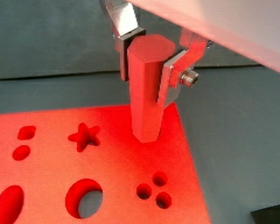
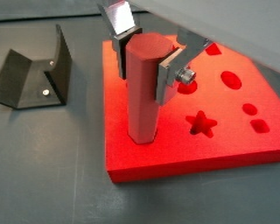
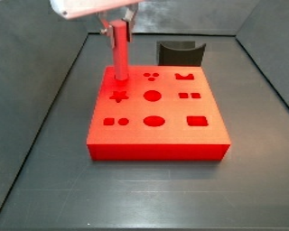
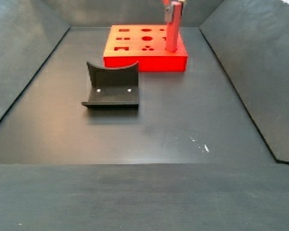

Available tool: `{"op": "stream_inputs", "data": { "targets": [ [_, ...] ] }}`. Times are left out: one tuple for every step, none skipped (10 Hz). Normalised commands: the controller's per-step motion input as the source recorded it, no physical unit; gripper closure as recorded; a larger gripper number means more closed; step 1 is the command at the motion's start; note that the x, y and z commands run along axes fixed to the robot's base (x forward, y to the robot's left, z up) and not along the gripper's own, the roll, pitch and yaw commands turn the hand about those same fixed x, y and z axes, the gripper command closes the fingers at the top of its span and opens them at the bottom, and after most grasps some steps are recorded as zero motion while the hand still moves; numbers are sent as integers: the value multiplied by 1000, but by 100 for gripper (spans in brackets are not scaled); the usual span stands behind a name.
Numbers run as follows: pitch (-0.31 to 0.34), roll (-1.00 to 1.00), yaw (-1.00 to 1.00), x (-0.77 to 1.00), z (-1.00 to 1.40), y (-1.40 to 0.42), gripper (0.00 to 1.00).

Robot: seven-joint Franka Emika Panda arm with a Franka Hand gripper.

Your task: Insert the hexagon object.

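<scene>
The hexagon object point(image 1: 146, 87) is a long bright red peg, and it stands upright in both wrist views point(image 2: 143, 96). My gripper point(image 1: 149, 66) is shut on its upper part, with silver fingers point(image 2: 171, 74) on two opposite sides. The peg's lower end meets the top of the flat red block point(image 1: 108, 166) near one edge, next to the star hole point(image 1: 84, 136). I cannot tell whether the tip sits in a hole. In both side views the peg point(image 3: 116, 56) point(image 4: 173, 32) stands over the block point(image 3: 153, 135) under the gripper point(image 3: 116, 32).
The red block point(image 2: 224, 131) has several shaped holes: star point(image 2: 201, 122), ovals, a square, small dots. A dark grey curved block point(image 3: 180, 52) stands behind it. The fixture point(image 4: 111, 86) point(image 2: 31, 74) stands on the dark floor. Sloped dark walls enclose the floor.
</scene>
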Motion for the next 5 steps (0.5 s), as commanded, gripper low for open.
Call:
{"op": "stream_inputs", "data": {
  "targets": [
    [0,-19,0,0,-1000,0,100],
    [0,-47,0,0,-1000,0,100],
    [0,0,0,0,-629,0,100],
    [0,27,0,0,-340,0,100],
    [0,0,0,0,0,0,100]
  ]
}}
